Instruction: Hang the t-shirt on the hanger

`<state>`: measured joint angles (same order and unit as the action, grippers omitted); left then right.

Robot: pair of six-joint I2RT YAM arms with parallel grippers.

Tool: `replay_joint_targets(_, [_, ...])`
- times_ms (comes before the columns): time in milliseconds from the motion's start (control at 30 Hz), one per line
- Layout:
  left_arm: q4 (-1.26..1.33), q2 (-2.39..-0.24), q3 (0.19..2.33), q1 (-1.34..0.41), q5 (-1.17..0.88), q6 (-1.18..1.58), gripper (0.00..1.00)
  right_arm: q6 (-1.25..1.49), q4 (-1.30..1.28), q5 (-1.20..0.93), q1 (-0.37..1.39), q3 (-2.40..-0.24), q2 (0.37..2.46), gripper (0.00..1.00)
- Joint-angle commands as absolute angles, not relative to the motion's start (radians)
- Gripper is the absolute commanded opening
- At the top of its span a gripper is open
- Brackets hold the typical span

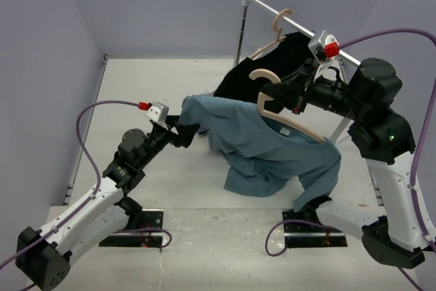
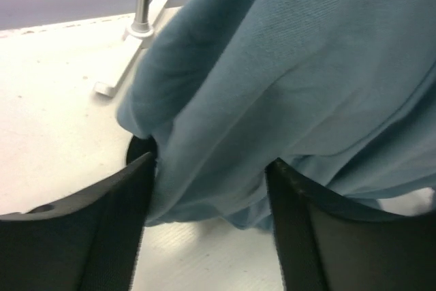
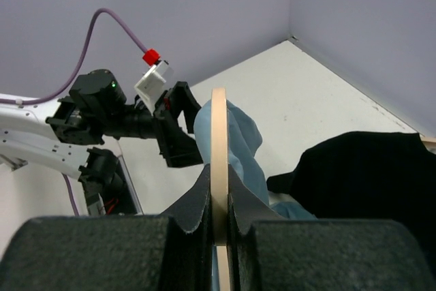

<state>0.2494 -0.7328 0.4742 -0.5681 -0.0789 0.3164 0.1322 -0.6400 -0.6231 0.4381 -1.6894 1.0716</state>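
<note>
Mid-table: left jaws close on t-shirt [image 1: 266,148] sleeve; right jaws clamp hanger [image 3: 219,141] touching it.

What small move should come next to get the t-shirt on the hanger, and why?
Probably the left gripper should pinch the fold of t-shirt between its jaws and draw it over the bare upper end of the hanger. The right gripper holds the hanger up; its lower end disappears into the cloth, while the upper end shows uncovered.

The right gripper [image 3: 219,199] has its jaws pinched on the hanger [image 3: 219,134], the t-shirt [image 3: 243,142] bunched against its far end.
</note>
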Motion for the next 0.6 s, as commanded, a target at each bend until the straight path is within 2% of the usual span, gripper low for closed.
replay_joint_targets(0, [0.376,-0.777,0.545,-0.561,-0.041,0.274,0.41,0.147,-0.638,-0.636,0.437,-1.713,1.075,0.0])
replay_joint_targets(67, [0.382,-0.787,0.558,-0.56,-0.019,0.261,0.02,0.14,-0.638,-0.616,0.437,-1.705,1.077,0.0])
replay_joint_targets(267, [0.341,-0.775,0.566,-0.55,0.156,0.297,0.0,0.122,-0.64,-0.52,0.435,-1.669,1.062,0.0])
replay_joint_targets(400, [0.201,-0.761,0.577,-0.487,0.359,0.449,0.0,0.128,-0.637,-0.381,0.425,-1.627,1.051,0.0])
replay_joint_targets(567, [0.109,-0.737,0.549,-0.333,0.345,0.633,0.0,0.134,-0.608,-0.289,0.423,-1.597,1.034,0.0])
